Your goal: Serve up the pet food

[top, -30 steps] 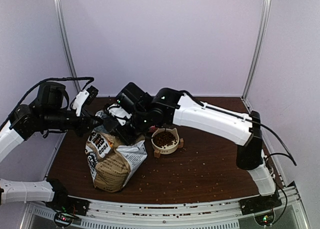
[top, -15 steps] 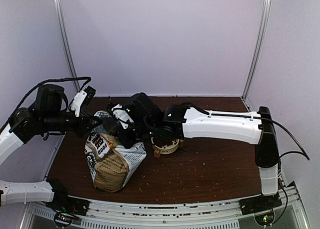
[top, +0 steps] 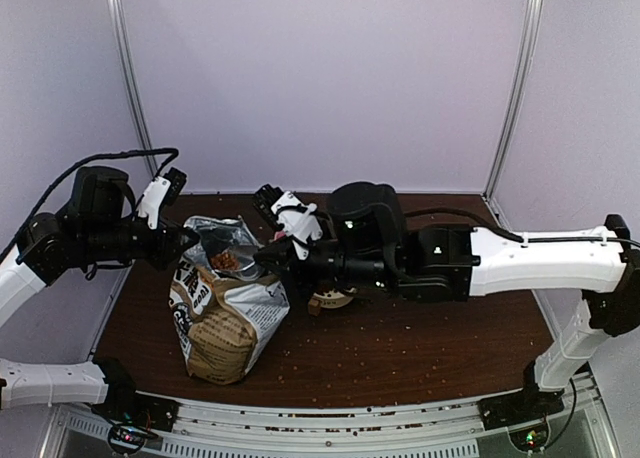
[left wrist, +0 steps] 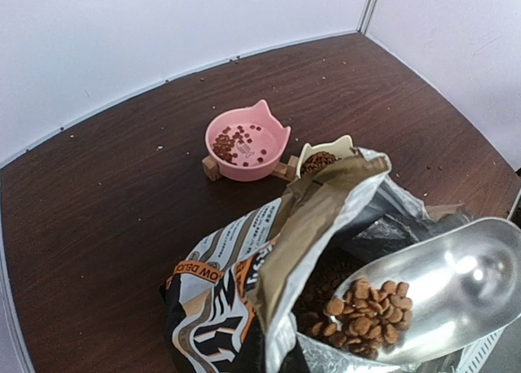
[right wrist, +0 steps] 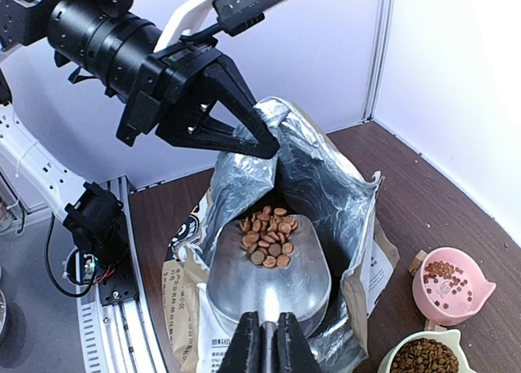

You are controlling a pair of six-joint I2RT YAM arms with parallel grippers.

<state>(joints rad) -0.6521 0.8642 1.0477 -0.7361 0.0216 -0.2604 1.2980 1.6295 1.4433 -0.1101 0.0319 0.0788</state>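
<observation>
Our right gripper (right wrist: 264, 344) is clenched on the scoop (right wrist: 269, 287), with a heap of pet food (right wrist: 269, 234) just ahead of it. That's all inside the bag (right wrist: 326, 169), which the left gripper (right wrist: 262, 142) pinches open. Beside it the cream bowl (left wrist: 304, 157) looks full and the pink bowl (left wrist: 244, 171) nearly bare, so we reckon that one's left.

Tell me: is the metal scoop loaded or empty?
Loaded, partly: a small heap of kibble sits at the front of the scoop, which the right gripper holds in the mouth of the open bag.
</observation>
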